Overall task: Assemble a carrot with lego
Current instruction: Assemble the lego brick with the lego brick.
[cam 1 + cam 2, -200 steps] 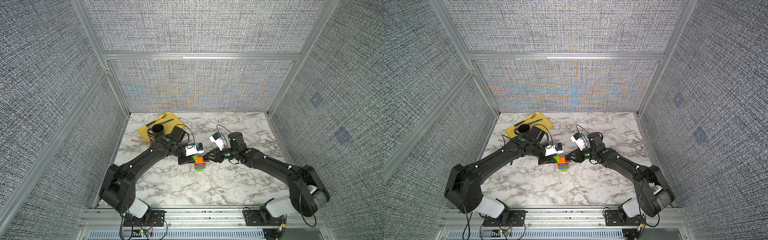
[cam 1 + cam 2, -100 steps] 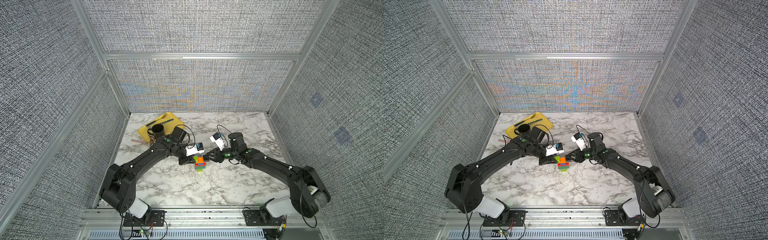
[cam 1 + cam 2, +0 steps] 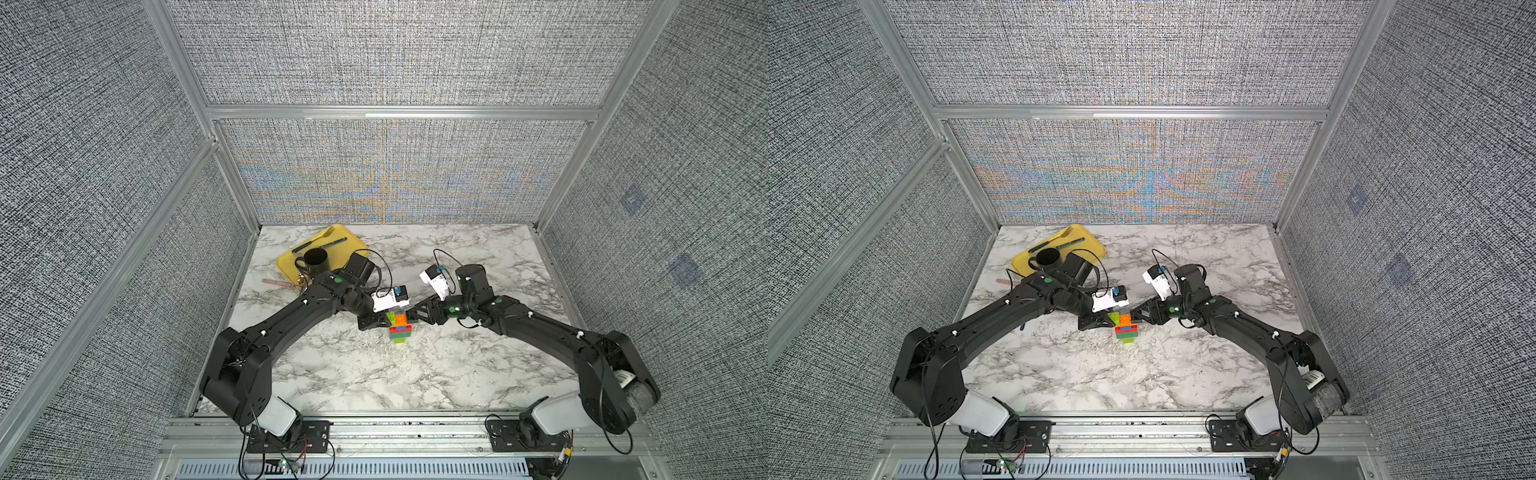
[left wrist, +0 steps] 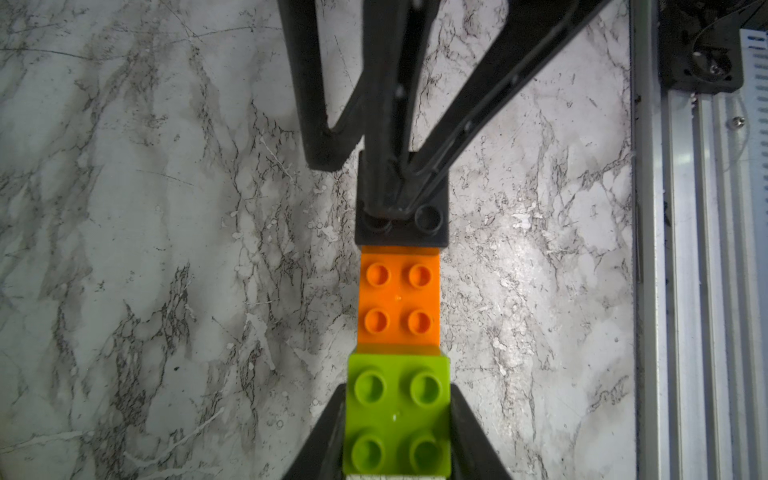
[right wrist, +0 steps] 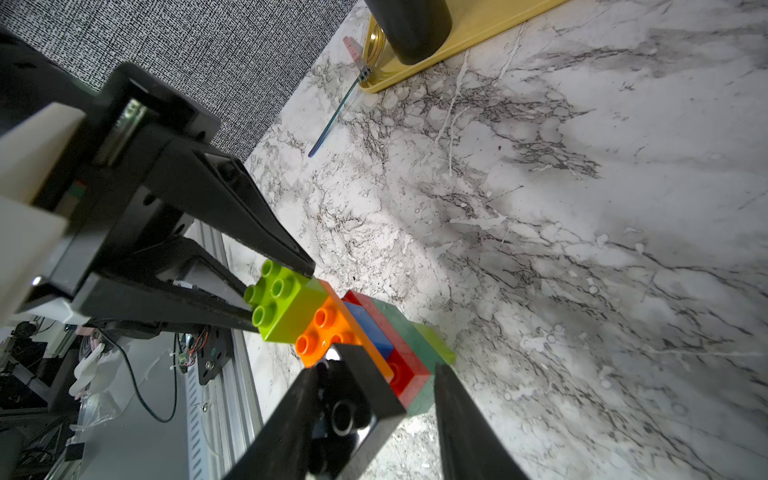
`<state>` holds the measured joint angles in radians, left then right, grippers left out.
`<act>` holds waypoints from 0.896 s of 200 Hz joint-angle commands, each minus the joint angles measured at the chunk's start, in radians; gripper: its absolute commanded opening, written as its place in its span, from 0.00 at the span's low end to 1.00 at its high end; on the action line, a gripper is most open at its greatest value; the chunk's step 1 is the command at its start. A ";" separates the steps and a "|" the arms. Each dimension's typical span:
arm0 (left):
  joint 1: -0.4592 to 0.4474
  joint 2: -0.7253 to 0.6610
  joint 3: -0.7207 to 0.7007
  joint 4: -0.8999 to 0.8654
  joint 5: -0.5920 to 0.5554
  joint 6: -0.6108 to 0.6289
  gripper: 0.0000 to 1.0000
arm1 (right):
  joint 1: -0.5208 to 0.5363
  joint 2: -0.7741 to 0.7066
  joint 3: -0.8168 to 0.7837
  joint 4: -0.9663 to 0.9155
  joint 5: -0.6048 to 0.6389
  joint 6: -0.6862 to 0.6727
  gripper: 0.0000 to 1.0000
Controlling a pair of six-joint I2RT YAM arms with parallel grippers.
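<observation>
Desk (image 3: pixel 374 374) stretches open in front of the carrot (image 3: pixel 401 329), left tool (image 5: pixel 278 299) clamped on its lime brick (image 5: pixel 286 311), right tool (image 5: pixel 380 368) parted loosely about the black brick (image 5: pixel 353 399), barely discernible from above.

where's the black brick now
Mid-table atop the carrot: in the left wrist view the black brick sits at the end of the orange brick nearer the right arm, opposite the lime brick, under a finger of the right end effector.
</observation>
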<state>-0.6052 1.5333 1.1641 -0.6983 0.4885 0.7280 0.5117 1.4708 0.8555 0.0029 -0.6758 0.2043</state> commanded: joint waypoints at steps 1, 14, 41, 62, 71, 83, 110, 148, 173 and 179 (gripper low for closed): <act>-0.001 -0.002 0.011 -0.028 -0.003 -0.026 0.33 | 0.005 0.009 0.005 -0.070 0.005 0.007 0.49; -0.001 -0.001 0.015 -0.025 0.000 -0.034 0.35 | 0.005 0.007 0.009 -0.066 0.001 0.010 0.50; -0.001 0.006 0.027 -0.021 0.008 -0.054 0.39 | 0.005 0.003 0.015 -0.069 -0.001 0.014 0.51; -0.002 0.014 0.036 -0.019 0.014 -0.068 0.41 | 0.005 -0.004 0.019 -0.069 -0.001 0.017 0.51; -0.002 0.017 0.038 -0.018 0.020 -0.072 0.42 | 0.005 -0.005 0.019 -0.069 -0.001 0.017 0.51; -0.003 0.017 0.041 -0.015 0.024 -0.075 0.44 | 0.005 -0.003 0.023 -0.070 -0.001 0.019 0.51; -0.006 0.015 0.042 -0.015 0.022 -0.075 0.46 | 0.005 -0.004 0.028 -0.072 0.001 0.017 0.52; -0.007 0.004 0.041 -0.014 0.044 -0.076 0.48 | 0.005 -0.007 0.041 -0.076 0.007 0.014 0.55; -0.007 -0.008 0.038 -0.008 0.059 -0.077 0.50 | 0.004 -0.012 0.057 -0.078 0.012 0.014 0.58; -0.007 -0.010 0.037 -0.008 0.060 -0.078 0.50 | 0.004 -0.011 0.061 -0.078 0.012 0.014 0.59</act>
<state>-0.6121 1.5368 1.1995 -0.7120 0.5194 0.6537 0.5163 1.4658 0.8974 -0.0692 -0.6743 0.2241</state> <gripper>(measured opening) 0.500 0.579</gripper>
